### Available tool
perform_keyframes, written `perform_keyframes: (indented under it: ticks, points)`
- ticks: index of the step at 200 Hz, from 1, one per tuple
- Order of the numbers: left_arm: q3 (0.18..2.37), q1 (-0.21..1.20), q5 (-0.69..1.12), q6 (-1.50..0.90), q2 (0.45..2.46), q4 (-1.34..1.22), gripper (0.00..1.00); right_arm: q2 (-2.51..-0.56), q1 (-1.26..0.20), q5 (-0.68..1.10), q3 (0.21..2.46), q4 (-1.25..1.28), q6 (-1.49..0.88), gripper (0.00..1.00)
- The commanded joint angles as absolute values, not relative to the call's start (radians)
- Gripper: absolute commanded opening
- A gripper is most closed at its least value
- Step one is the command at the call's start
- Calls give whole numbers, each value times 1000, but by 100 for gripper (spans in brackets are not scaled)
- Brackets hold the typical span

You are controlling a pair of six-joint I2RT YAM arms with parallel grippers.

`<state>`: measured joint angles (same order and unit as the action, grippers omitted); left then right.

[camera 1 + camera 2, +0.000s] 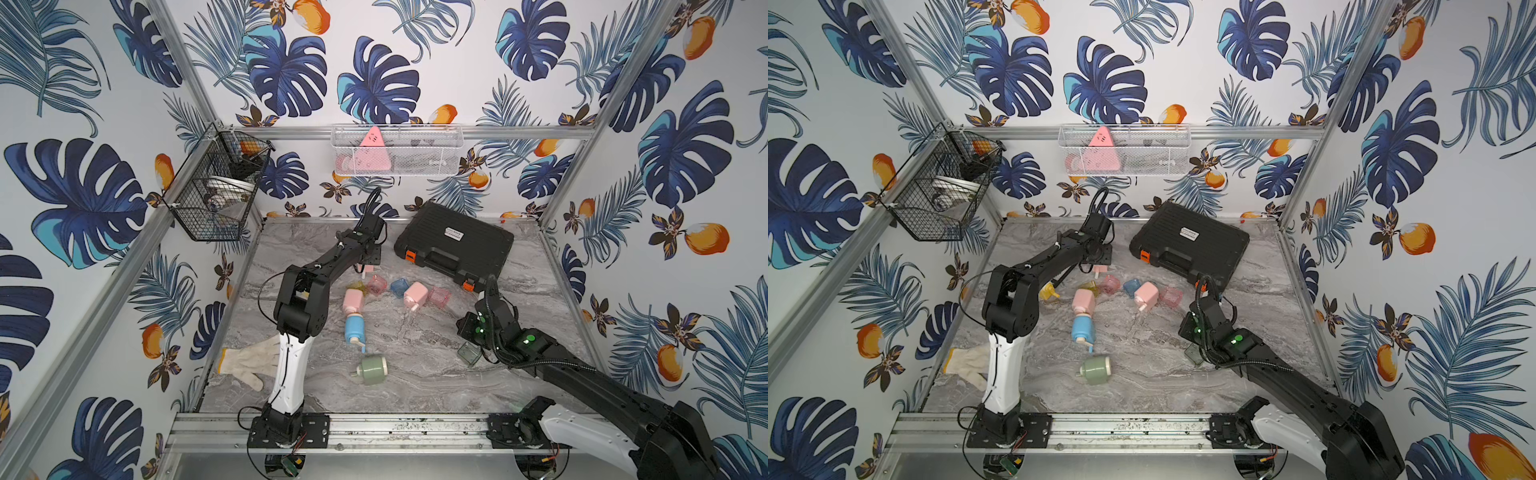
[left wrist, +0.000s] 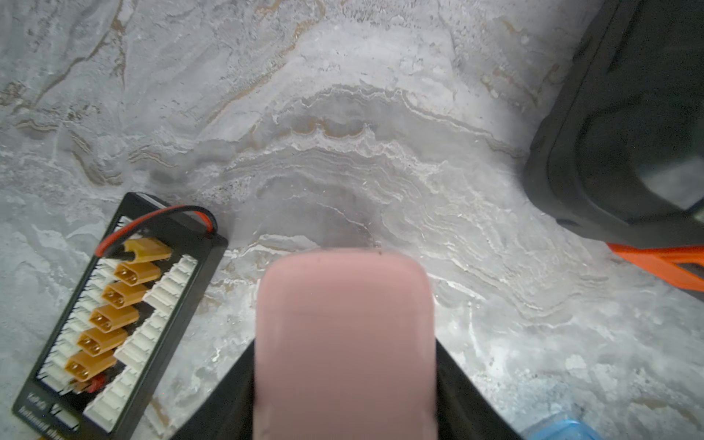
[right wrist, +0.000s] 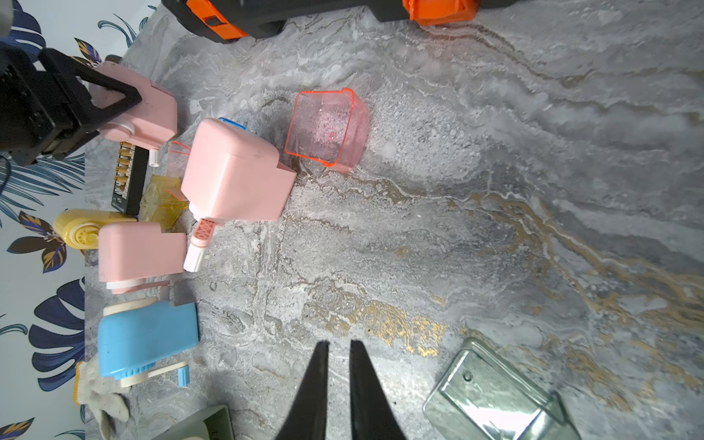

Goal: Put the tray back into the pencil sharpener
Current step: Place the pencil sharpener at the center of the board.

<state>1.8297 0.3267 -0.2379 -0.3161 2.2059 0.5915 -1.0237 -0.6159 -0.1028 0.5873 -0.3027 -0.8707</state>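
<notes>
My left gripper is shut on a pink pencil sharpener, held just above the table's far middle. A clear pink tray lies open on the table beside a second pink sharpener. Close by my right gripper lies a clear green tray. That gripper hangs over bare table, shut, its fingers a slit apart with nothing between them. A yellow tray and a blue tray lie among the sharpeners.
A third pink sharpener, a blue, a green and a yellow one lie scattered. At the back right sits a black tool case. A connector board lies near the left gripper, a white glove at the front left.
</notes>
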Motion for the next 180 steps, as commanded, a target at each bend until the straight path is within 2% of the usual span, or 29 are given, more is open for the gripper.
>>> perform_keyframes:
  ticks: [1, 39, 72, 111, 150, 180]
  points:
    - [1836, 322, -228, -327, 2221, 568, 0, -1032, -617, -101, 586, -295, -867, 15]
    - [1844, 320, -219, -327, 2252, 564, 0, -1036, -617, -100, 577, -280, -862, 17]
    - [1850, 318, -217, -324, 2263, 563, 34, -1056, -617, -90, 576, -273, -858, 20]
    - [1841, 319, -218, -316, 2240, 554, 69, -1054, -617, -87, 577, -270, -851, 23]
    - [1865, 318, -206, -304, 2204, 562, 76, -1063, -618, -80, 586, -272, -838, 28]
    - [1835, 319, -208, -282, 2119, 540, 76, -1067, -617, -78, 597, -286, -817, 29]
